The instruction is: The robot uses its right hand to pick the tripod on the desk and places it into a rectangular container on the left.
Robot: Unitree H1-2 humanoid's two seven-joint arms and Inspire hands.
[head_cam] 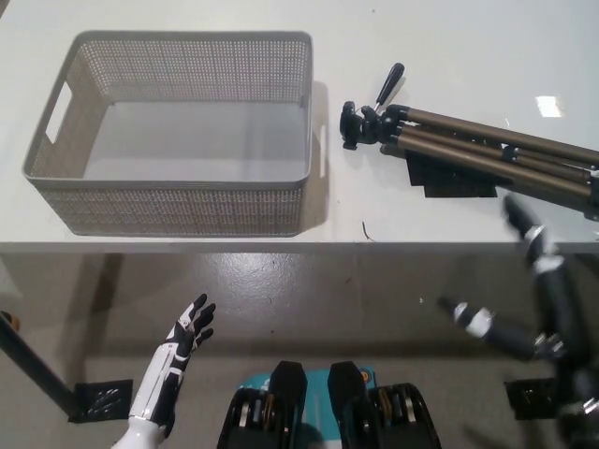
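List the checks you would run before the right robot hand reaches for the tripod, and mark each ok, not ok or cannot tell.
1. Tripod lies on the desk, legs folded: ok.
2. Basket holds nothing: ok.
3. Right robot hand is open, fingers apart: ok.
4. Right robot hand is over the tripod: not ok, it is at the desk edge, short of the legs.
5. Left robot hand is clear of the desk, open, below its edge: ok.
6. Whole tripod is in view: not ok, the legs run off the right edge.

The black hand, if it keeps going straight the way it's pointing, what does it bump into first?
Probably the tripod: the right hand points up toward its legs lying on the desk, though depth is unclear.
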